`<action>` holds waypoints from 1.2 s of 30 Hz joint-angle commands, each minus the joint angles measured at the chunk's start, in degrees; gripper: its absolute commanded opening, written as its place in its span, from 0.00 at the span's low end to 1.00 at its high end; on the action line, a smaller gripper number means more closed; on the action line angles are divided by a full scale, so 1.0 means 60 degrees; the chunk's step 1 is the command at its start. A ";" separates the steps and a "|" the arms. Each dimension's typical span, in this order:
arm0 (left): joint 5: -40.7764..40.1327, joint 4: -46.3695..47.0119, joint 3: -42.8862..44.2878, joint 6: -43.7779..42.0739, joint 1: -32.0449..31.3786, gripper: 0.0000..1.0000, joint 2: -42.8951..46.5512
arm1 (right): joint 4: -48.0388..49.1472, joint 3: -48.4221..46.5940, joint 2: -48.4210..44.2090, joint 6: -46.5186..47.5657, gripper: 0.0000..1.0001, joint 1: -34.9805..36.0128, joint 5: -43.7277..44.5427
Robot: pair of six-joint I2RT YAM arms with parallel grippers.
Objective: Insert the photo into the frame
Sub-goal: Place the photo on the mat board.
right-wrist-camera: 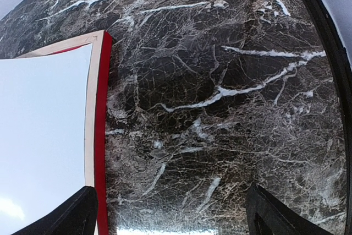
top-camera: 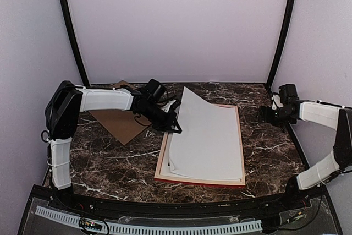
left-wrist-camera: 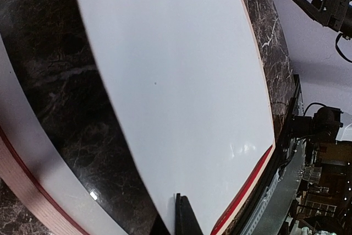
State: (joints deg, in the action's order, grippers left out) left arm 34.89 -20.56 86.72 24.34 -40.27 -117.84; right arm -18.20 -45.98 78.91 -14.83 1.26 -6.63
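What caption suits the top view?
Left gripper holds the photo by its edge, tilted over the frame; right gripper hangs open nearby.

This is looking like a robotics lab booth rather than a home or shop. Plain pale walls are closing in a dark marble-patterned table on the left, far and right. Two black poles are curving up from the far corners. A left arm and a right arm, both white and black, are standing bolted at the near edge. A slotted white cable duct is running along the near rim. In the left wrist view, loose cables and bare electronics are showing beyond the table's edge.
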 commanded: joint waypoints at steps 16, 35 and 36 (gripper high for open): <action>-0.0327 -0.1023 0.0664 -0.0544 0.0133 0.00 -0.0256 | 0.0279 0.0119 0.0017 0.0140 0.95 0.0160 -0.0067; -0.0366 -0.0468 0.0328 0.0045 0.0135 0.00 -0.0223 | 0.0248 -0.0016 0.0117 0.0133 0.96 0.0207 -0.0079; -0.0366 -0.0407 0.0309 0.0075 0.0135 0.00 -0.0223 | 0.0242 -0.0026 0.0099 0.0141 0.96 0.0211 -0.0073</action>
State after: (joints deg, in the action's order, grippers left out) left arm 32.47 -24.95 89.10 23.42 -39.72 -119.94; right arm -18.02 -45.82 79.55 -14.17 2.00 -6.66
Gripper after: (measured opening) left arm 0.010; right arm 0.959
